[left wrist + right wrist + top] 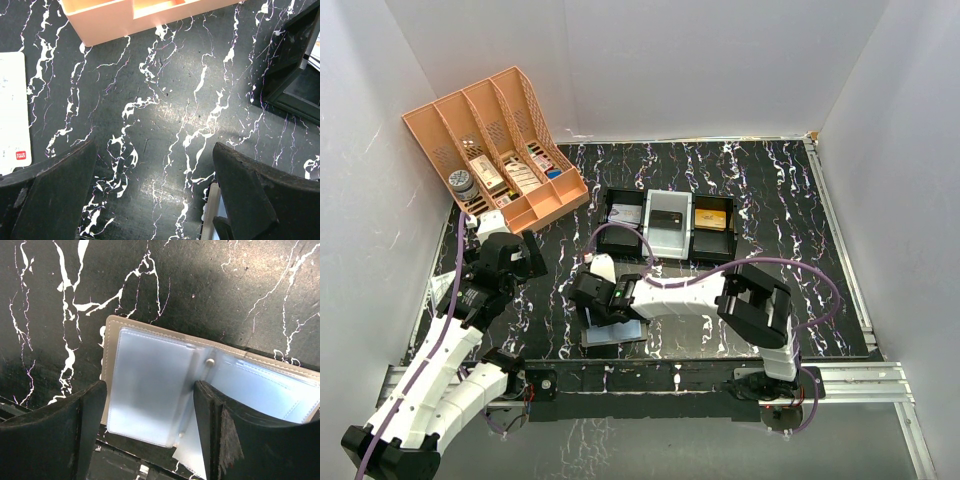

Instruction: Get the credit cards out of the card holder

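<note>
Card holder (615,333) is lying open on table (770,200) by the near edge; right gripper (149,390) is straddling its clear sleeve (150,365), jaws spread; left gripper (155,155) is hovering spread wide near orange organiser (110,20).

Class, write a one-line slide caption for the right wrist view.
Right gripper, jaws open, above the card holder, which lies unfolded on the marbled black table, clear sleeves up.
</note>
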